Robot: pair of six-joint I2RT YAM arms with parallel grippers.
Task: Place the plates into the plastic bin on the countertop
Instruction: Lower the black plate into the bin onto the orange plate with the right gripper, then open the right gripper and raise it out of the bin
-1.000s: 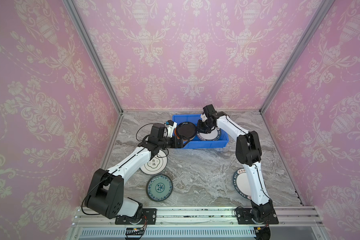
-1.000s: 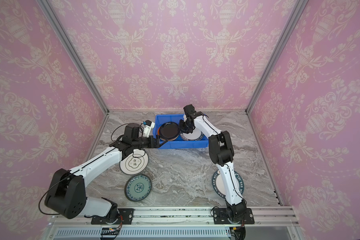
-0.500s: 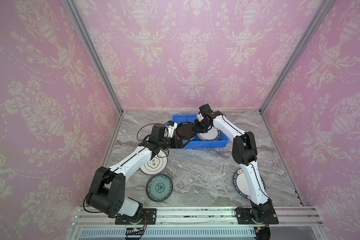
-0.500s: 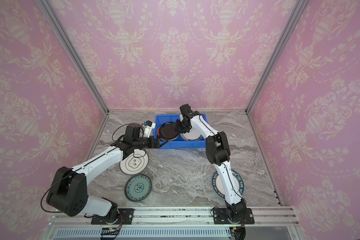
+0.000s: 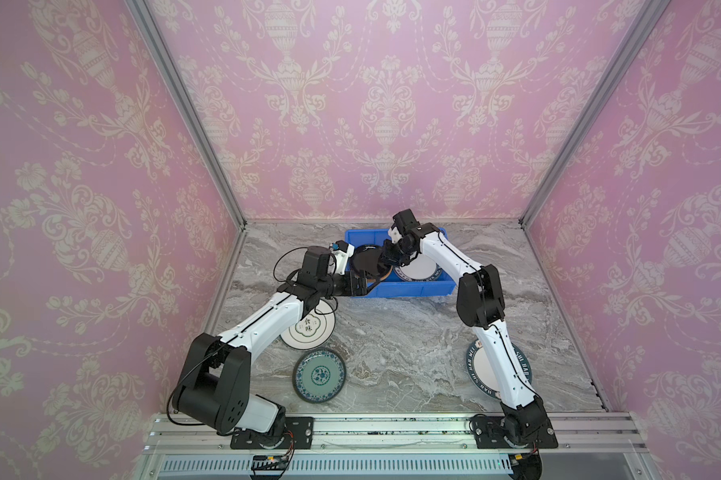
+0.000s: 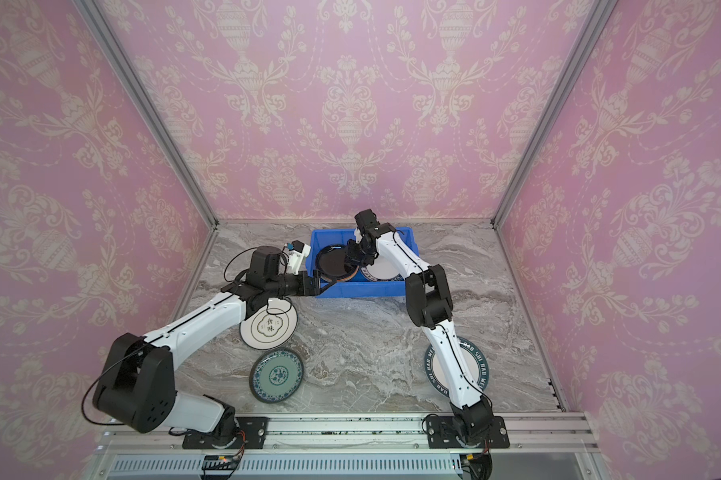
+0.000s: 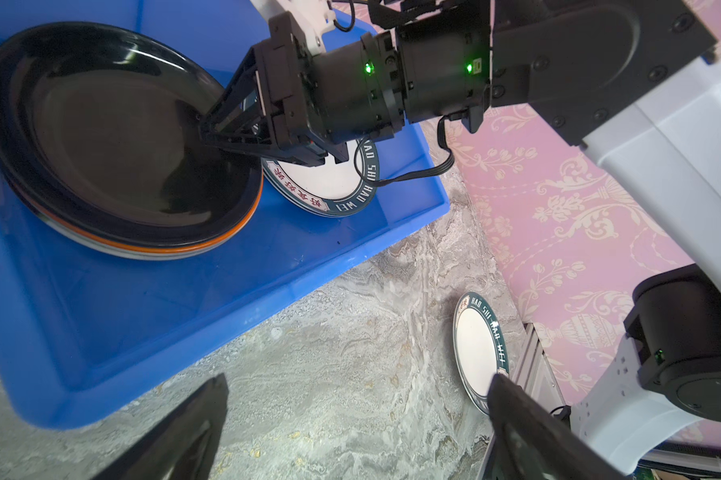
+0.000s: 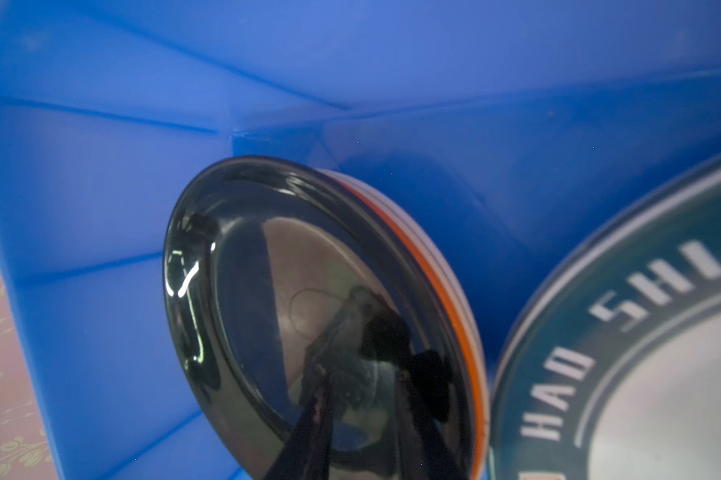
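Marbled tabletop (image 5: 396, 332), plastic bin (image 7: 142, 316): glossy black plate (image 7: 113, 137) likely stiff, slippery, breakable; pinch rim. Left jaws wide, right jaws narrow.

Plate stack (image 7: 101, 137) inside bin (image 7: 142, 307).

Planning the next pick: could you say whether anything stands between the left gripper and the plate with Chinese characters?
Nothing visible does. The open left gripper hovers beside the plastic bin; only its own arm overhangs the plate with Chinese characters.

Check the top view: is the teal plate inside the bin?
No, the teal plate lies on the countertop, well apart from the bin.
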